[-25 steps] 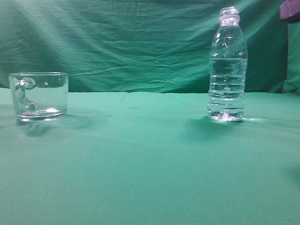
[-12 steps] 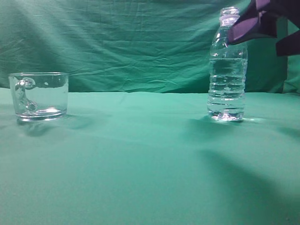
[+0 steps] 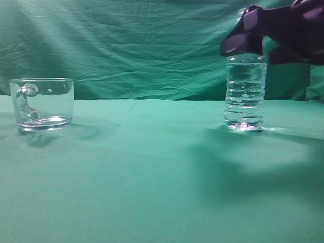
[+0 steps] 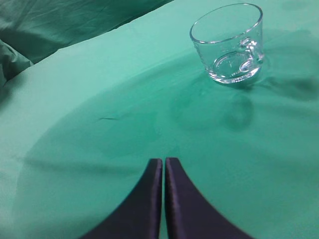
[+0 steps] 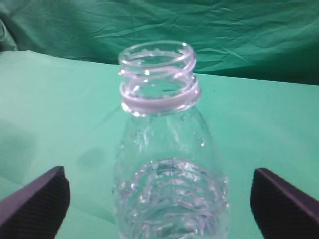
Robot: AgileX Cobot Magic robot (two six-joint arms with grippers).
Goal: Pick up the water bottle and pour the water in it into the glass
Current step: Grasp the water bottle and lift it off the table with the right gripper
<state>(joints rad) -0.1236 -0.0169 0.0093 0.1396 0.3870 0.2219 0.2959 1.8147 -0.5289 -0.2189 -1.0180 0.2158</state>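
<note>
The water bottle [image 3: 245,93] stands upright on the right of the green table, uncapped, with water [image 3: 245,86] filling most of its ribbed body. My right gripper [image 3: 248,38] is open and sits around the bottle's neck and shoulder, hiding them in the exterior view. In the right wrist view the bottle [image 5: 167,169] rises between the two spread fingers [image 5: 159,199], apart from both. The glass [image 3: 42,103] stands empty at the far left. In the left wrist view the glass [image 4: 230,44] is ahead and to the right of my shut, empty left gripper [image 4: 163,162].
A green cloth covers the table [image 3: 152,172] and hangs as a creased backdrop [image 3: 142,45] behind it. The right arm casts a broad shadow [image 3: 253,172] on the cloth in front of the bottle.
My right gripper has come in from the upper right and moved left and down over the bottle's top. The bottle and the glass have not moved.
</note>
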